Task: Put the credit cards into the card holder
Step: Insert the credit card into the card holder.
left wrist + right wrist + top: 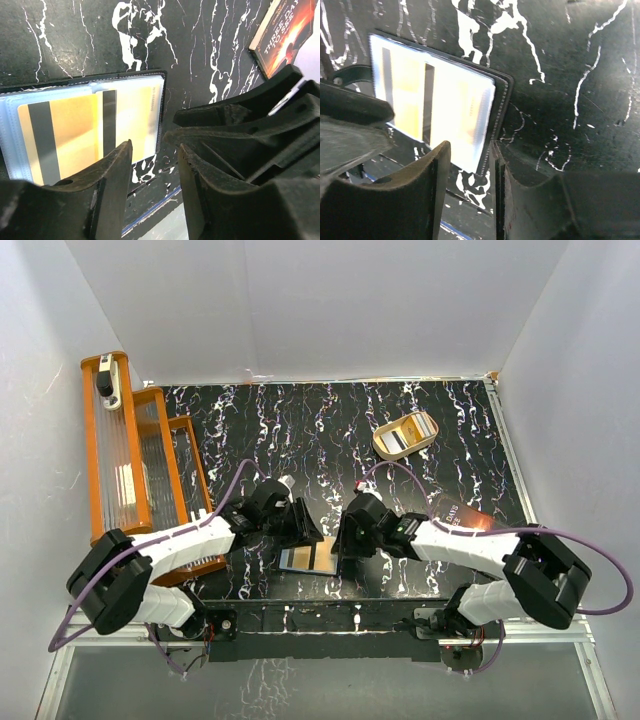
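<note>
Glossy gold plastic credit card (pixel 70 135), stitched matt black card holder (pixel 504 100), marbled table (pixel 210 60)

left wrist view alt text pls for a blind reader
An open black card holder lies on a black marbled table, gold cards with dark stripes in its clear sleeves. The left gripper fills the foreground, jaws apart, empty.

White arms (pixel 190 540) with black joints (pixel 108 582) and purple cables (pixel 233 480).

An orange slatted rack (pixel 120 455) is being kept at the left of a black, white-veined marble tabletop (pixel 300 425); a tan oval tray (pixel 377 443) is being kept back right, a dark "Three Days to See" book (pixel 286 34) nearer.
</note>
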Motion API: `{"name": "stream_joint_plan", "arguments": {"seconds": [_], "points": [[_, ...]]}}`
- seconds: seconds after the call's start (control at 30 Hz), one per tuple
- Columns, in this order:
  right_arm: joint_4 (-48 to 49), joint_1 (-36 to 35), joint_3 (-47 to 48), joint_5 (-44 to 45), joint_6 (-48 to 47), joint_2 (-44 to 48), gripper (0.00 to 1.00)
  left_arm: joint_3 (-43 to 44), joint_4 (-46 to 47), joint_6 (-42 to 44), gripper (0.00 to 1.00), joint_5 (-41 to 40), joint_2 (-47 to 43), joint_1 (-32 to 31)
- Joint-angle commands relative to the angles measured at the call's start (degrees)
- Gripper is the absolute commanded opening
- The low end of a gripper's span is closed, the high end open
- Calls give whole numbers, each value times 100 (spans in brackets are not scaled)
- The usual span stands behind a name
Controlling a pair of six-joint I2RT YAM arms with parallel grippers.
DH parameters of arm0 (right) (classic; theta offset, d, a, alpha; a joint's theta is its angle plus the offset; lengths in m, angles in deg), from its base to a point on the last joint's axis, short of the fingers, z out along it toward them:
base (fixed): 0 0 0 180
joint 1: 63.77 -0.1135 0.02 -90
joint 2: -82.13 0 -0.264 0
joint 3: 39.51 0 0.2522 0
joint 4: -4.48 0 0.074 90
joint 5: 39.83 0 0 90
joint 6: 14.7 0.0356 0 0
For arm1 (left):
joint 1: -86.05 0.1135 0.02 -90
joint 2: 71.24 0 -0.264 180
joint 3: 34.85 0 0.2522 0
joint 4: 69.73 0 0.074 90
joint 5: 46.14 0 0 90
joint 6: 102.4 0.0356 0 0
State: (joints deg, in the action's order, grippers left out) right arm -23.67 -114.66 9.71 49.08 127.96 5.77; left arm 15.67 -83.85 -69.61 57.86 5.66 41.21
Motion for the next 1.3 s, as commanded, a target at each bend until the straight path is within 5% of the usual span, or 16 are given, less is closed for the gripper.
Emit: {"name": "stream_joint_plan", "arguments": {"seconds": [0.0,0.4,0.67,1.27], "points": [[-12,-27,427,35,36,197,37,59,-353,58,38,-152,-138,22],[-37,-59,580,78,61,-436,40,-18,-288,78,44,-254,117,45],[-688,-69,566,375,-132,-962,18,-220,-96,43,45,-210,314,48],[-564,-78,327,384,-60,-736,15,-391,319,-147,46,3,414,53]]}}
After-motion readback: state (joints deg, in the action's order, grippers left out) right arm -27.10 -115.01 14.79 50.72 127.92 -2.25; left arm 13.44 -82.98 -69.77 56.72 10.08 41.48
